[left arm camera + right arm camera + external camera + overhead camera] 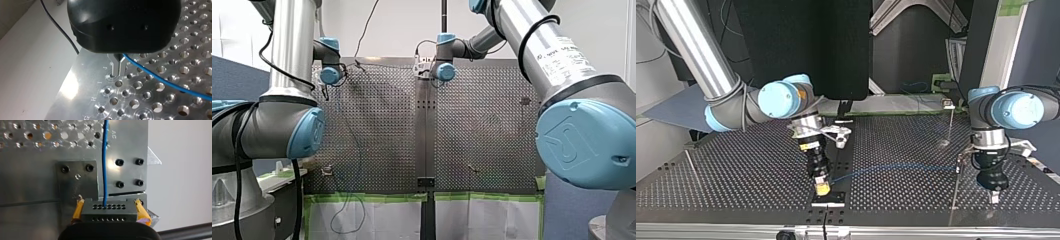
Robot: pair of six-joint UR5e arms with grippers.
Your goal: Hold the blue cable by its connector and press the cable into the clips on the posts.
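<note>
My left tool (117, 72) hangs tip-down just above the perforated tabletop (85, 75), near the edge stamped with the letters G to J. The blue cable (160, 77) runs from beside the tip across the holes (pinched or not, I can't tell). A black wire (58, 24) crosses the pale surface (30, 75) alongside.

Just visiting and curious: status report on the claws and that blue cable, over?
Right claw shut on connector. Left claw beside blue cable, grip unclear. Cable runs between them, no obstruction seen.
</note>
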